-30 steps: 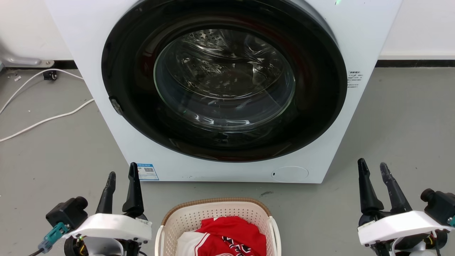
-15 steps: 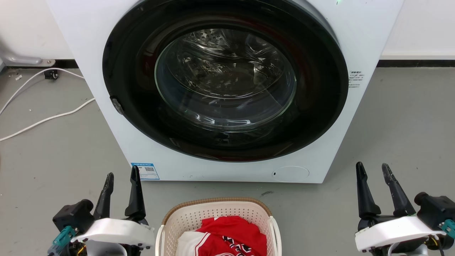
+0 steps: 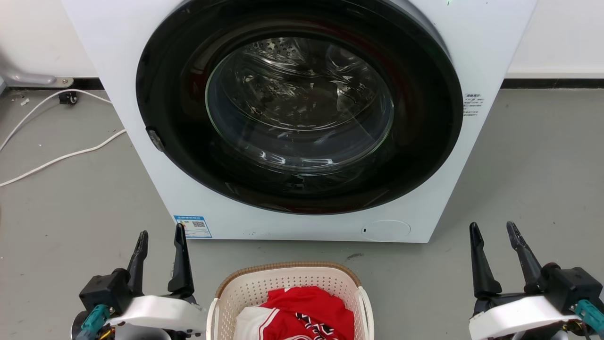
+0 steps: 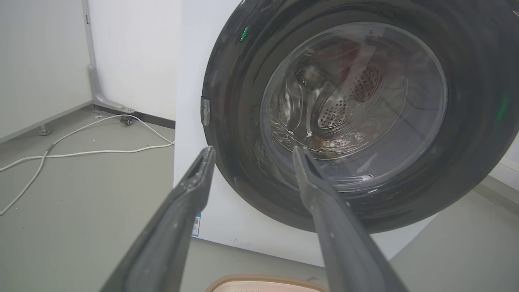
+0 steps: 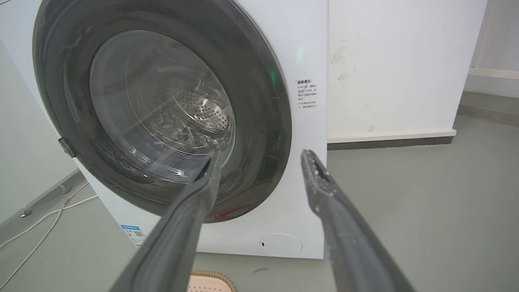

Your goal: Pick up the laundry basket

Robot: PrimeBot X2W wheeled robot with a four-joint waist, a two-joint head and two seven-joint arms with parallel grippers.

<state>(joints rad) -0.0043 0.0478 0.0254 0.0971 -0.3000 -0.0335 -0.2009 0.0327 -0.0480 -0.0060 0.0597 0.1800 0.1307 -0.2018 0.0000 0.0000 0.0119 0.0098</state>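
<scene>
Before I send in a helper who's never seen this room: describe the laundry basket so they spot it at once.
Find the big white washing machine with a round dark door. On the grey floor just before it sits a cream perforated plastic basket with a brown woven-look rim. Only it holds red-and-white clothing.

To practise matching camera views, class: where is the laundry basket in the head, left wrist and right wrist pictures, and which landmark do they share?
Head view: laundry basket at bottom centre, before the washing machine.
Left wrist view: its brown rim at the bottom edge, centre.
Right wrist view: its rim at the bottom edge, left of centre.
Shared landmark: the machine's blue label.
</scene>
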